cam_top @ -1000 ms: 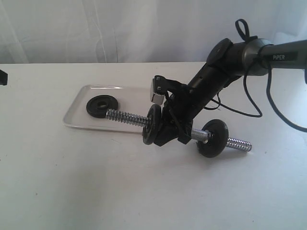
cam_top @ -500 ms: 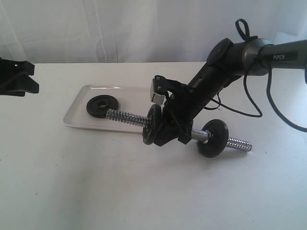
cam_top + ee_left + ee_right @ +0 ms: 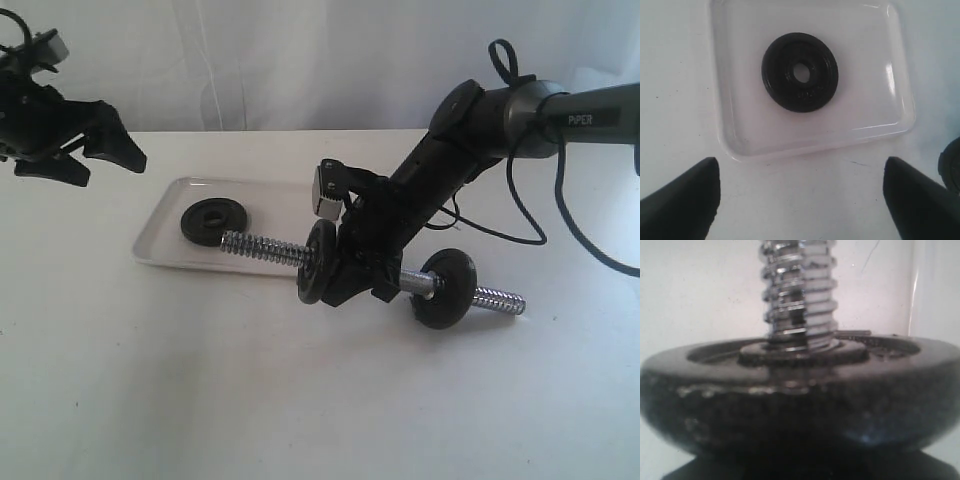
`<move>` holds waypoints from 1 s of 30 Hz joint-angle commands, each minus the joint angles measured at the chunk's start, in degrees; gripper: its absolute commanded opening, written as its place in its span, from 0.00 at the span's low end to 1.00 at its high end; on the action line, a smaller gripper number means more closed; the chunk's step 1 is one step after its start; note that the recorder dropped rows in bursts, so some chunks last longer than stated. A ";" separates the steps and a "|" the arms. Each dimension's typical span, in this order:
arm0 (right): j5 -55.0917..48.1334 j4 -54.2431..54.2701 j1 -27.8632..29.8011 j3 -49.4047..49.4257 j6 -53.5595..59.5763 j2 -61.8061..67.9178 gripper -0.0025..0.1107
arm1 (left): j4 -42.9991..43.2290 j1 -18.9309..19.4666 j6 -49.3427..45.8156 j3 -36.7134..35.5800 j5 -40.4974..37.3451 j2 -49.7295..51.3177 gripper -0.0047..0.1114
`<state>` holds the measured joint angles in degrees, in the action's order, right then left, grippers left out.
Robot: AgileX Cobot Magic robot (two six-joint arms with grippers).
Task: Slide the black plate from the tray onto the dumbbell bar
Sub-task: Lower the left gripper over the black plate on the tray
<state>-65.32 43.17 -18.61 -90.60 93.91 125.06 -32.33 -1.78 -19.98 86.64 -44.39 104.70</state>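
The black plate lies flat in the clear tray, alone there. The dumbbell bar lies across the table with its threaded end over the tray's rim and carries two black discs. My right gripper is shut on the bar's middle between those discs. In the right wrist view one disc hides the jaws, with the thread beyond it. My left gripper hangs open and empty above the table, left of the tray.
The bar's other threaded end sticks out to the right. The right arm slants down from the upper right with a black cable looping behind it. A white curtain backs the table.
My left gripper has come into view from the left edge, moved toward the tray, and its jaws have spread apart. The right arm, bar and black plate have not moved.
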 commanded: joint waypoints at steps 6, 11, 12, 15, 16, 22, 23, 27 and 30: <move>-3.37 4.71 0.33 -0.62 -0.10 -2.95 0.02 | 18.89 -9.18 13.41 17.08 -8.71 8.41 0.80; -3.37 4.71 0.33 -0.62 -0.10 -2.95 0.02 | 19.55 -11.87 13.41 23.75 -9.38 13.39 0.82; -3.37 4.57 0.33 -0.62 -0.18 -2.95 0.02 | 19.55 -12.39 12.69 25.02 -9.63 14.35 0.84; -2.88 4.57 0.33 -0.62 -0.17 -2.95 0.02 | 19.55 -13.97 11.51 27.80 -8.45 17.05 0.91; -2.70 4.57 0.33 -0.62 -0.17 -2.95 0.02 | 19.55 -14.31 11.02 28.13 -7.08 17.68 0.93; -1.33 4.57 0.33 -0.62 -0.17 -2.60 0.02 | 19.72 -15.75 10.56 28.14 0.15 21.06 0.95; -1.25 4.57 0.33 -0.62 -0.17 -2.60 0.02 | 19.72 -15.86 10.56 28.14 0.24 21.64 0.95; -1.18 4.57 0.33 -0.62 -0.17 -2.60 0.02 | 19.38 -16.21 10.56 28.14 1.60 23.84 0.95; -1.18 4.57 0.33 -0.62 -0.17 -2.60 0.02 | 19.48 -16.21 10.56 28.14 3.58 25.26 0.95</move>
<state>-65.11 43.04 -18.61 -90.60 93.68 125.06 -12.35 -17.62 -9.15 114.39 -41.32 129.36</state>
